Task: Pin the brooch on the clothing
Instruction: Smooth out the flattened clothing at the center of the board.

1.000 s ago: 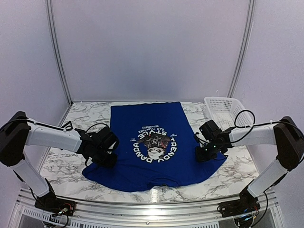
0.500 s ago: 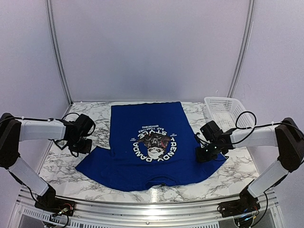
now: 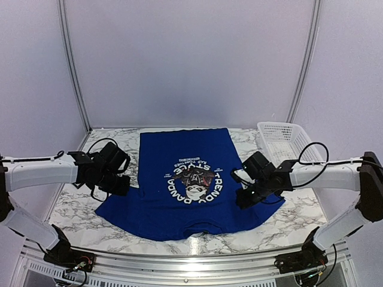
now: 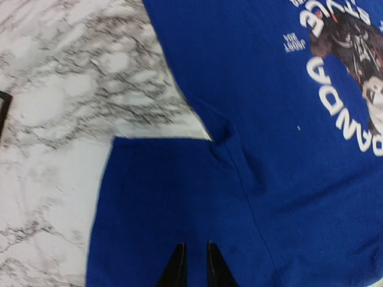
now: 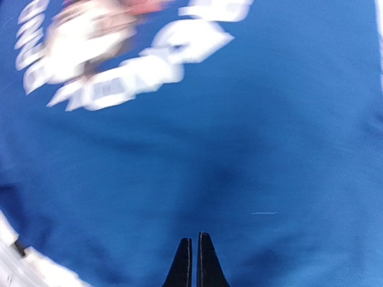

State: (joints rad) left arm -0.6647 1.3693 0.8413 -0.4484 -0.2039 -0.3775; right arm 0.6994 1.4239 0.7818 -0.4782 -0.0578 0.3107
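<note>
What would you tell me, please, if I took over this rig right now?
Left gripper: jaws a crack apart, empty, over the sleeve of the T-shirt.
Right gripper: shut, nothing seen in it, over blue cloth beside the panda print.
T-shirt: spread flat on the marble table, collar toward the arms.
Brooch: not visible in any view. White basket far right, contents unclear.
Done: shirt laid out.
Left: find the brooch and pin it on.
</note>
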